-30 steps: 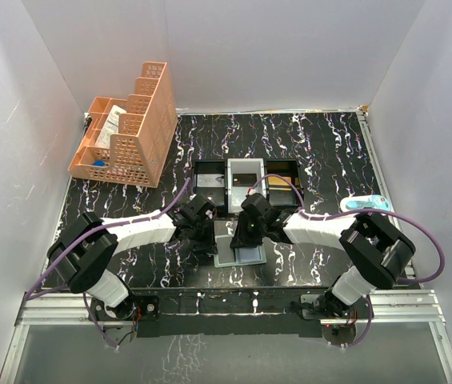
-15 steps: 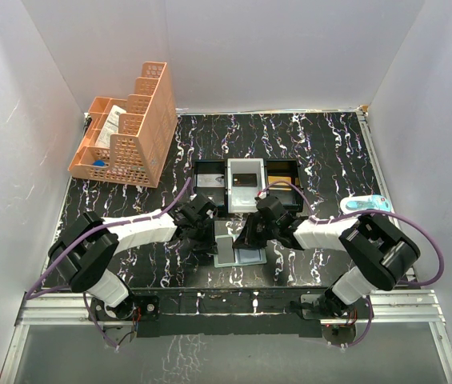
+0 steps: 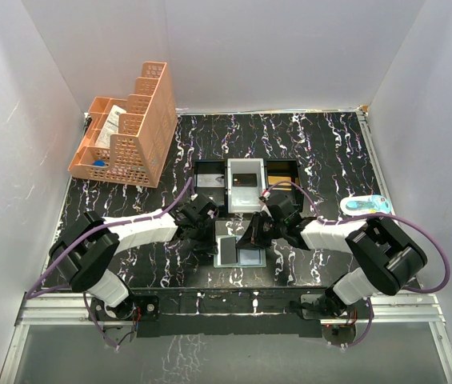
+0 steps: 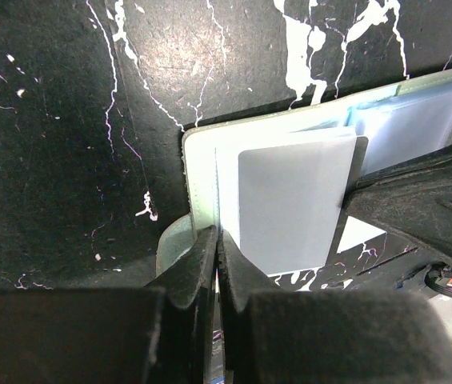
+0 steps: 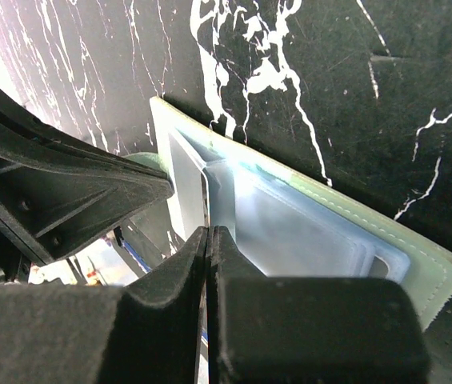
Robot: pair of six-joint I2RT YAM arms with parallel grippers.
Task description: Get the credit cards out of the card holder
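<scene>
The card holder (image 3: pixel 240 252) lies open just in front of the tray (image 3: pixel 246 186), and the left gripper (image 4: pixel 216 240), pinched shut on its edge, should anchor it while the right gripper (image 5: pixel 207 236) (closed, apparently on a card (image 4: pixel 290 200)) pulls flat along the pocket.

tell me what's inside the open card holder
A pale grey card lies on one panel of the card holder. The other panel shows shiny blue-grey sleeves; any cards within them are hidden.
</scene>
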